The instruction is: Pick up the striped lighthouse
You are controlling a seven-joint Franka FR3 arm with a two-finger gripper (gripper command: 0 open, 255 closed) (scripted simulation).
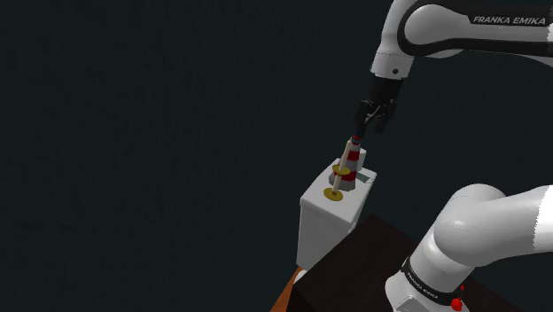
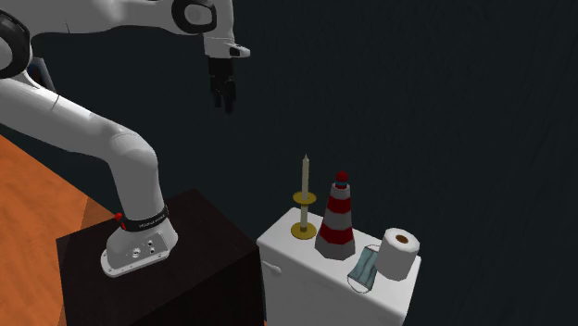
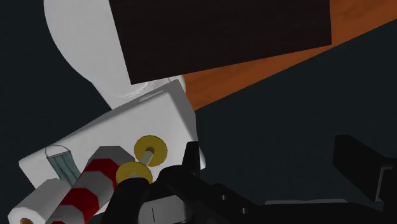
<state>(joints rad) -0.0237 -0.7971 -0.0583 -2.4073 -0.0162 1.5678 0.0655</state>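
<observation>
The red-and-white striped lighthouse point(image 2: 336, 222) stands upright on the white bench point(image 2: 296, 282) at the lower right of the second exterior view, between a candlestick point(image 2: 303, 199) and a paper roll point(image 2: 399, 255), near a face mask point(image 2: 364, 269). The hand point(image 2: 224, 104) hangs toward the upper left, fingers apart, holding nothing

Shoulder view behind stand point(image 1: 372, 261), second exterior view side-on, wrist view overhead; all share the white cabinet point(image 1: 323, 232)

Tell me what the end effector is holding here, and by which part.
Nothing. The black end effector hangs open in the air, clear of the red-and-white striped lighthouse, which stands untouched on the white box.
</observation>
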